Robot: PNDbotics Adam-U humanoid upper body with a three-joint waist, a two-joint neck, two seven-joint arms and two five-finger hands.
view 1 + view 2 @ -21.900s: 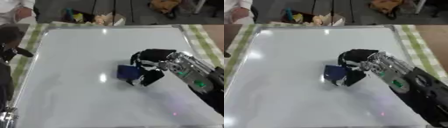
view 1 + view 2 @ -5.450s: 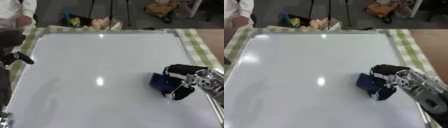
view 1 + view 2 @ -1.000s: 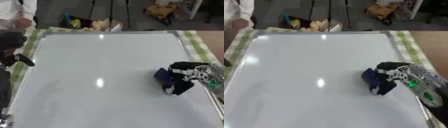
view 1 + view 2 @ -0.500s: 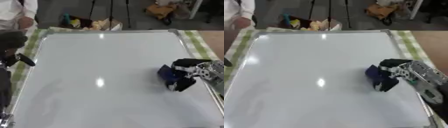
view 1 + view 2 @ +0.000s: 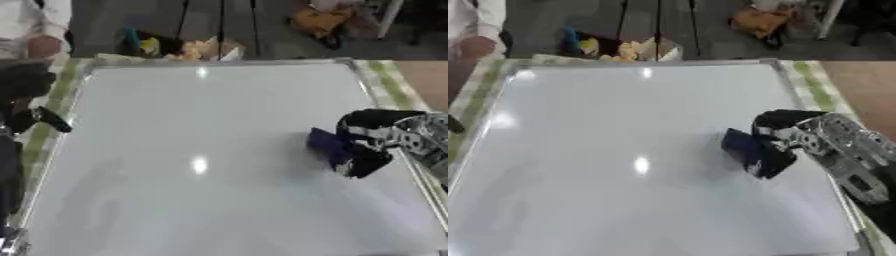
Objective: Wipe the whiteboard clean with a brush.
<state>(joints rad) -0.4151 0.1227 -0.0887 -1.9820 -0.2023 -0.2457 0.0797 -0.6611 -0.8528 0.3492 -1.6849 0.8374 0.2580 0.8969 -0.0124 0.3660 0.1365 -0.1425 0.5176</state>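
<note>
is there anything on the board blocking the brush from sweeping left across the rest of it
Nothing visible does. The right hand is curled round the blue brush near the right edge of the whiteboard, and the white surface to its left shows only light glare. The left hand sits off the board's left edge.

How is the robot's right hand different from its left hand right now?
The right hand is curled round the blue brush; the left hand holds nothing that can be seen. The right hand is over the whiteboard, near its right edge; the left hand is off the board at the left edge of the picture. The right hand shows silver parts; the left hand looks black with a little silver and mostly cut off. Both are robot hands, mostly black.
</note>
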